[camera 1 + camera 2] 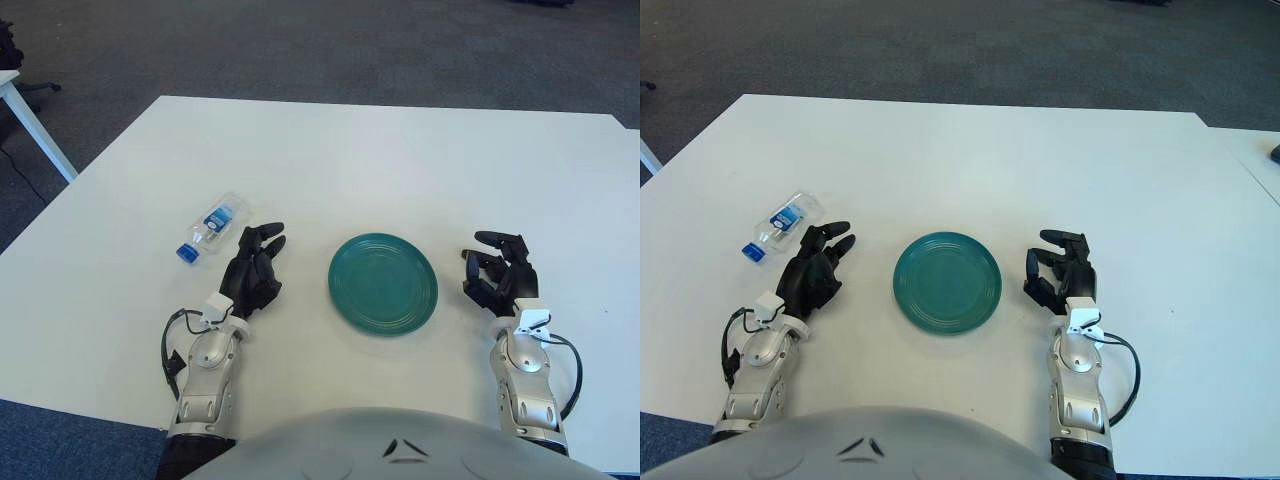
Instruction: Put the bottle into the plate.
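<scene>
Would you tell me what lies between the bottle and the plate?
The left hand hovers just above the table between the bottle and the plate, holding nothing; both eye views show it.

We log open table (330,150) around the lying bottle (212,226), the left robot hand (255,268) just beside it, the plate (383,283) unobstructed between both hands.

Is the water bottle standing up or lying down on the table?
Lying down. The water bottle rests on its side on the white table, blue cap toward the robot, left of the green plate.
</scene>
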You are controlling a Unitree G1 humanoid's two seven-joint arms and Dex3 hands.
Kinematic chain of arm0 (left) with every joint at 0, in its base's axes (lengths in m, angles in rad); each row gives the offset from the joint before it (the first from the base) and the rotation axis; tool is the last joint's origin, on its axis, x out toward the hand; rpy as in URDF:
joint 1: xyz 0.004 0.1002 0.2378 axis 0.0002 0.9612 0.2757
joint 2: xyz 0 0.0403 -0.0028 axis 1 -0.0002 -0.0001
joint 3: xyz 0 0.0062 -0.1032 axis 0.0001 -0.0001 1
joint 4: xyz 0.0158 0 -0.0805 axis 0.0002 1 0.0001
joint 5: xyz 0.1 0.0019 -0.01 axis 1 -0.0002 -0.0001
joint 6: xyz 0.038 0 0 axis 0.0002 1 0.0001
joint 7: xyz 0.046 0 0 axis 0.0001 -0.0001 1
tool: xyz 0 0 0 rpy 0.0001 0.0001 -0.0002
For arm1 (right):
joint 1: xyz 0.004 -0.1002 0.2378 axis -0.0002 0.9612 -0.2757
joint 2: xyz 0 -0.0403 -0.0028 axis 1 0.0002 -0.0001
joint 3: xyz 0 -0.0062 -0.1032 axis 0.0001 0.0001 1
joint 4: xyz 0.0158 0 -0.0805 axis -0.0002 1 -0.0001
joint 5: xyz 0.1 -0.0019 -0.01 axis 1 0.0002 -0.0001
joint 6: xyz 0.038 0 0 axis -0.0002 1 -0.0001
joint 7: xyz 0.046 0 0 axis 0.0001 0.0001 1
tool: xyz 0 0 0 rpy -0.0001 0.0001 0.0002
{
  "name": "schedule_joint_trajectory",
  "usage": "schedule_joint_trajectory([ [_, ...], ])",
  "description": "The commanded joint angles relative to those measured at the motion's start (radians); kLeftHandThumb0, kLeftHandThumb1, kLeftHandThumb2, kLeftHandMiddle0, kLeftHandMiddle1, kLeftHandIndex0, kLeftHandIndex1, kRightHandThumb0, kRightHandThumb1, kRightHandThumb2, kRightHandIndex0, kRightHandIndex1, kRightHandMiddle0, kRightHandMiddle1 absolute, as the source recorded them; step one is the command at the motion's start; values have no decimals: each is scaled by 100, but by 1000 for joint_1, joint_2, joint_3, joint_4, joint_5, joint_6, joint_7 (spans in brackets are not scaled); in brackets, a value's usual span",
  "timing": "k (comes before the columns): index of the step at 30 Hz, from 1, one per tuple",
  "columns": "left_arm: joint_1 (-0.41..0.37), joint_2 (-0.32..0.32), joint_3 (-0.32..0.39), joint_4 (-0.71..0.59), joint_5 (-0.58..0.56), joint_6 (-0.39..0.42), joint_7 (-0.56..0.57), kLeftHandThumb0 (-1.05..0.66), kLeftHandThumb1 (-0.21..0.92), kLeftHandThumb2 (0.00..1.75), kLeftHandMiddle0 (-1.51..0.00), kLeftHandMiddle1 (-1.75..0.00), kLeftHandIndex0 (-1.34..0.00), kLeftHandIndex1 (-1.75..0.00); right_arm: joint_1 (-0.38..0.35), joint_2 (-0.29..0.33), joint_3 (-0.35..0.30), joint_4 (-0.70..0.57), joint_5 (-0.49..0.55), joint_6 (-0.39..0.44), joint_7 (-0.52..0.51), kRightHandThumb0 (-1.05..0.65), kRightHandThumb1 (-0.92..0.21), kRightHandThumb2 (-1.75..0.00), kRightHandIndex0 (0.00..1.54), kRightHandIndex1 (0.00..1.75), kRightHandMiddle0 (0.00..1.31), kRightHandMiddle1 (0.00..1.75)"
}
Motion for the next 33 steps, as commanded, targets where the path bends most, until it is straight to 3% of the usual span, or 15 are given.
schedule_joint_trajectory([
  [1, 11, 3, -3, 9, 9, 19, 5, -58, 92, 101, -37, -39, 0, -106, 20, 0, -7, 14, -13, 36, -12, -45, -64, -88, 48, 96, 16, 129],
  [31, 5, 3, -1, 21, 8, 15, 5, -58, 92, 101, -37, -39, 0, -106, 14, 2, -8, 27, -7, 56, -12, -50, -67, -86, 46, 95, 10, 128],
  [33, 18, 4, -17, -3, 51, 1, 25, -59, 92, 100, -37, -39, 0, -106, 13, 2, -9, 28, -6, 59, -13, -50, -67, -86, 46, 95, 10, 128],
])
